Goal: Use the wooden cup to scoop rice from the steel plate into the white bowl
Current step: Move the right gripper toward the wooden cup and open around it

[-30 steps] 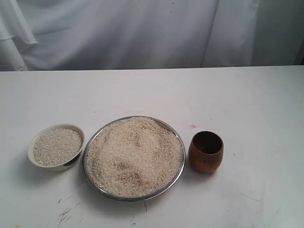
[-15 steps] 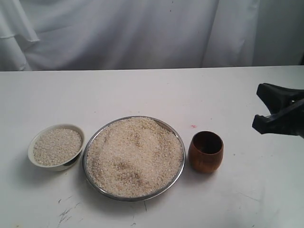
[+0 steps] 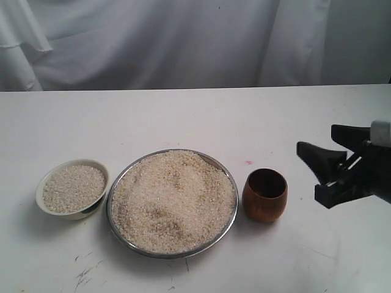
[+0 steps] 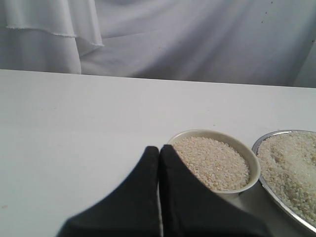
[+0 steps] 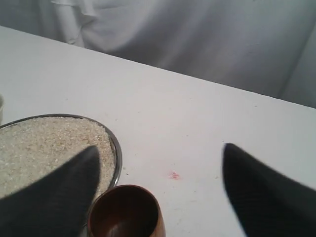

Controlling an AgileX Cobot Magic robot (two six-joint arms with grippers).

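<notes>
Across the middle of the white bench, three dishes stand in a row in the exterior view. At the centre sits the steel plate, heaped almost to its rim with rice. Just beside it on the left stands the white bowl, which also holds rice nearly to its brim. Its wall is close against the plate's rim, and whether the two touch I cannot tell. Just beside the plate on the right stands the wooden cup, upright with its mouth up and its inside dark, a narrow gap between it and the plate. The right end effector hangs to the right of the cup, near it but apart, its black fingers spread wide and holding nothing. The right wrist view shows the cup and the plate's edge lying ahead of that gap. The left end effector appears only in the left wrist view, its two black fingers pressed together with nothing between them and their tips near the bowl. A small pink speck marks the bench behind the cup, dark scuffs mark it in front of the plate and bowl, and a white cloth hangs behind the bench.
</notes>
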